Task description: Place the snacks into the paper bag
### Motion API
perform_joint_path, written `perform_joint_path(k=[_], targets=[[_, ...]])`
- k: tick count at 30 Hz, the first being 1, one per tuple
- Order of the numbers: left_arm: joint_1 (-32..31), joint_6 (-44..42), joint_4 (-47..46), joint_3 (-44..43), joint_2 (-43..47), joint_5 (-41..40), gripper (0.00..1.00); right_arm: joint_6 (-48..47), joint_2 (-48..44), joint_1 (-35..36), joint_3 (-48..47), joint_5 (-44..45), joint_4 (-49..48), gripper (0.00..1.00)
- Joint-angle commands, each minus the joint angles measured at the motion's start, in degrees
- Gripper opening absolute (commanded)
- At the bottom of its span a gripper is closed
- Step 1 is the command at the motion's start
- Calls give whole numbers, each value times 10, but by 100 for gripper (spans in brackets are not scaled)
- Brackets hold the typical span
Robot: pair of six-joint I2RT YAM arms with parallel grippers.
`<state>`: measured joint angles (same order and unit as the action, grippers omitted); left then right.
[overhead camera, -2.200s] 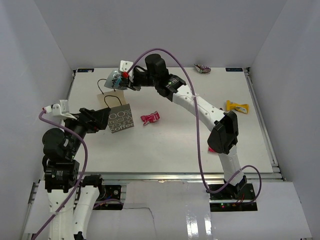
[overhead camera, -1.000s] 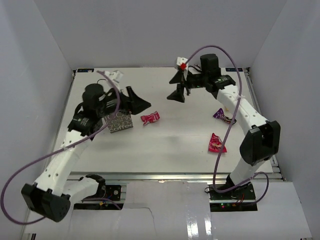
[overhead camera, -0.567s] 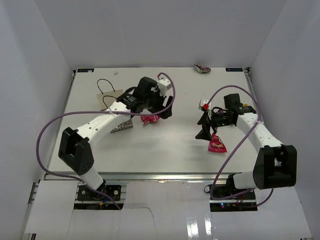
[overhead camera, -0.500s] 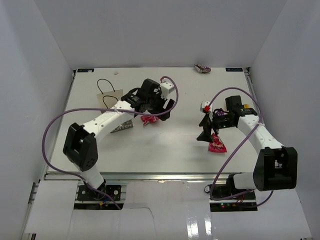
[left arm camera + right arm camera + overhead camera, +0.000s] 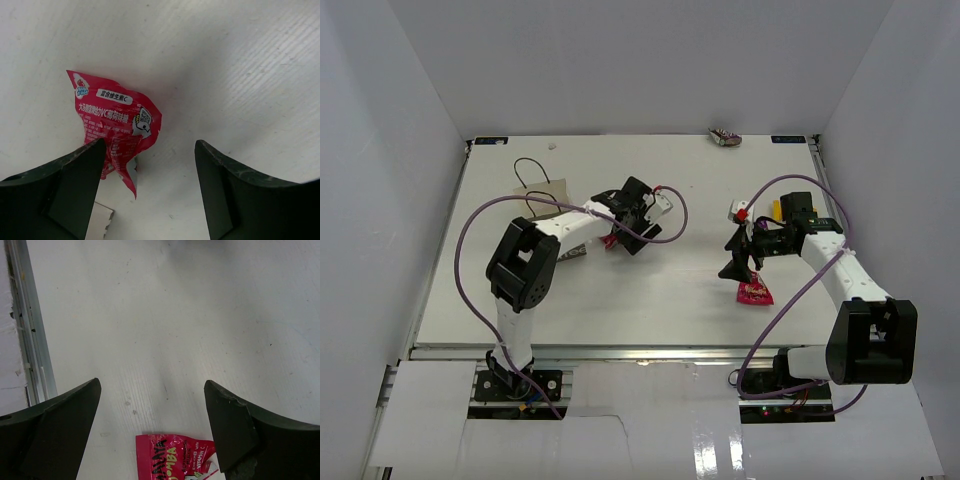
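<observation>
Reaching across the white table [image 5: 650,320], the left gripper [image 5: 632,238] hangs low over a pink-red snack packet [image 5: 611,241] lying left of the table's middle. Its jaws stand wide apart and hold nothing. In the left wrist view the crumpled packet [image 5: 116,134] lies flat, one side against the inner face of one finger [image 5: 60,192] and well clear of the other. The paper bag [image 5: 548,193] lies flat just beyond, toward the left edge, its black cord handles pointing to the far side and part of it under the arm. Toward the right edge, the right gripper [image 5: 738,268] hovers above a magenta packet [image 5: 755,293], its jaws spread wide and empty. A purple packet [image 5: 725,137] sits at the far edge.
</observation>
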<state>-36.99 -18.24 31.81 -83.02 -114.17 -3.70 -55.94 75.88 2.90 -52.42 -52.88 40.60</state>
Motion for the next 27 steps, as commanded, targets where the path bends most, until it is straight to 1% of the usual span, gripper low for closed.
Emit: perform_joint_path(k=[1,4,7,14,21,24,25,27], targets=[[7,-23,-26,-3,3,-30,82,0,-5,-5,-6,-21,-1,89],[8,-27,-49,4,-8,-55,79,2,0,-7,-7,-27,-2,89],[8,-27,-61,-3,-13,-64,77,3,1,-6,-7,-29,-2,89],[10,-42,-76,-6,-18,-82,79,7,4,-8,-5,-35,-2,89],[41,-13,-71,-2,-33,-45,78,9,3,-9,-6,-36,-2,89],[47,-4,-70,-6,-36,-32,71,11,3,-10,-7,-39,-2,89],[47,0,-69,-6,-35,-30,63,12,3,-10,-7,-41,-1,89],[48,12,-69,-9,-31,-24,52,13,2,-10,-7,-41,-1,89]])
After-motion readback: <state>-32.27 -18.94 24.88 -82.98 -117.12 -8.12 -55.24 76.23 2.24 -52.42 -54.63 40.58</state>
